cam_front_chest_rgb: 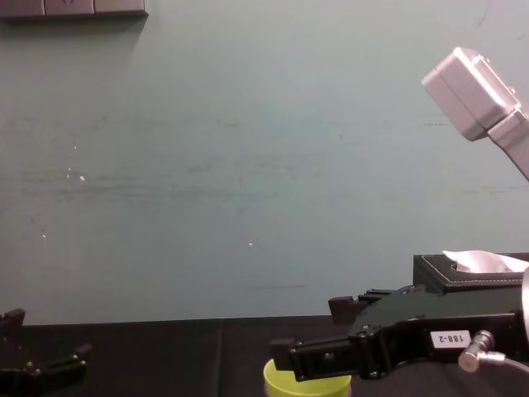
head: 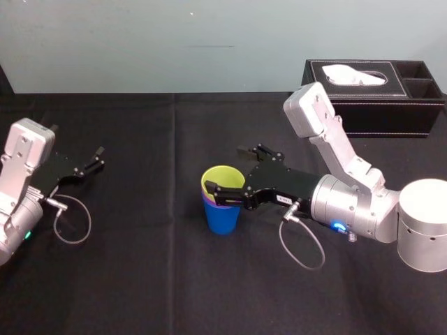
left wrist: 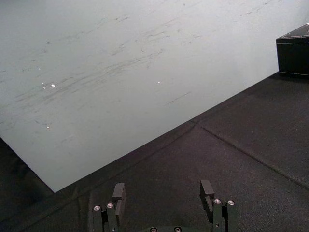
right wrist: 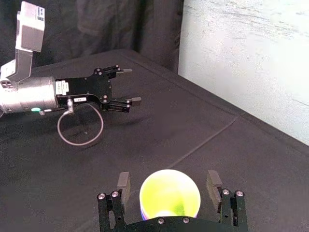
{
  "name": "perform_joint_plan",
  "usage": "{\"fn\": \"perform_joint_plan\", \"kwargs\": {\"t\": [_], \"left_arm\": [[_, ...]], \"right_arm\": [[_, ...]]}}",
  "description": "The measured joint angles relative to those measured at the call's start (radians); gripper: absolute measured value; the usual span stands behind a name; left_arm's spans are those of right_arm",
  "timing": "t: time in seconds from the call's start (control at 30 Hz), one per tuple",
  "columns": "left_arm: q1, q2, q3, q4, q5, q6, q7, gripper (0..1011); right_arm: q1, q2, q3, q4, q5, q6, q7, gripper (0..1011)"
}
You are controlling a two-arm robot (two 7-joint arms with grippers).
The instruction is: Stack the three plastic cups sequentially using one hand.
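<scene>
- The black cloth-covered table (head: 154, 279) spans the head view, with a pale wall behind it.
- The black rectangular tissue box (head: 391, 105), with white tissue showing at its top opening, sits at the table's far right corner, well apart from the cups.
- The right gripper (head: 225, 169), black with a small white numbered label (cam_front_chest_rgb: 450, 338), reaches in from the right to the middle of the table. Its fingers are spread wide on either side of the top cup's rim. In the right wrist view there is a gap between the cup and each finger (right wrist: 123, 182), so it grips nothing.
- The left gripper (head: 94, 160) rests at the left edge of the table, well away from the cups. Its fingers are parted and empty.
- The blue tapered plastic cup (head: 222, 218) stands upright near the table's centre and forms the bottom of the stack.
- The purple plastic cup (head: 207, 202) is nested inside the blue one, with just a thin band showing above the blue rim.
- The yellow-green plastic cup (head: 227, 178) sits nested on top, its mouth open upward between the right gripper's fingers.
</scene>
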Motion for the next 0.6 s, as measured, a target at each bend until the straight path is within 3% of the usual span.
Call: {"fn": "perform_joint_plan", "kwargs": {"t": [0.37,0.6], "left_arm": [[0.000,0.000,0.000,0.000,0.000,0.000,0.000,1011],[0.000,0.000,0.000,0.000,0.000,0.000,0.000,1011]], "right_arm": [[0.000,0.000,0.000,0.000,0.000,0.000,0.000,1003],[-0.022,0.003,0.018,-0.017,-0.012,-0.031,-0.026,1003]]}}
